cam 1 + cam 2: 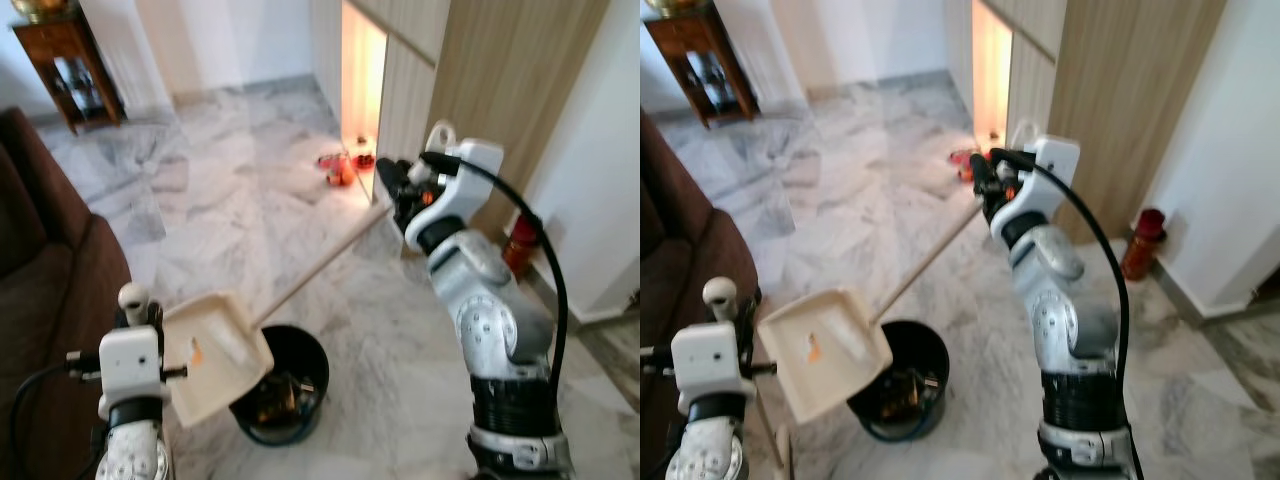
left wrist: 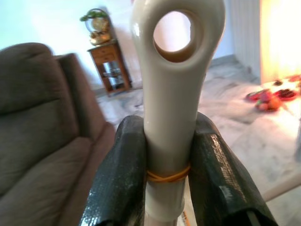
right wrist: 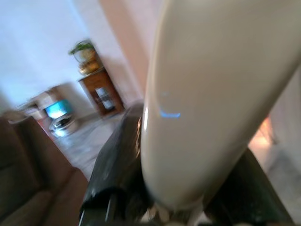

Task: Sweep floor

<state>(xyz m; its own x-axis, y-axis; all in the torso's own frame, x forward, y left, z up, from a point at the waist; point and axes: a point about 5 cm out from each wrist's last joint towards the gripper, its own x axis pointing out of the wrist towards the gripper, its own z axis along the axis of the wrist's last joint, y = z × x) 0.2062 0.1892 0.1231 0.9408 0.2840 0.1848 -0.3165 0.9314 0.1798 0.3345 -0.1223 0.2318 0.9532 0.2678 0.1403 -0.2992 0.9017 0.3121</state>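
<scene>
My left gripper [image 2: 169, 134] is shut on the cream handle [image 2: 171, 94] of a broom, just below its hanging hole. The cream dustpan [image 1: 215, 350] hangs tilted over the near-left rim of a black bin [image 1: 295, 385] and has a small orange scrap [image 1: 196, 352] lying in it. My right gripper [image 1: 400, 192] is raised at chest height and shut on the long cream pole of the dustpan. The pole slants down from it toward the bin, and its lower end joins the dustpan. In the right wrist view the pole [image 3: 211, 94] sits between the black fingers [image 3: 117, 160].
A brown sofa [image 1: 40, 260] runs along my left. A wooden side table [image 1: 65, 60] stands at the far left wall. Red items [image 1: 340, 168] lie on the marble floor by a lit cabinet opening. A red extinguisher [image 1: 520, 245] stands by the wooden panel [image 1: 500, 80] on the right.
</scene>
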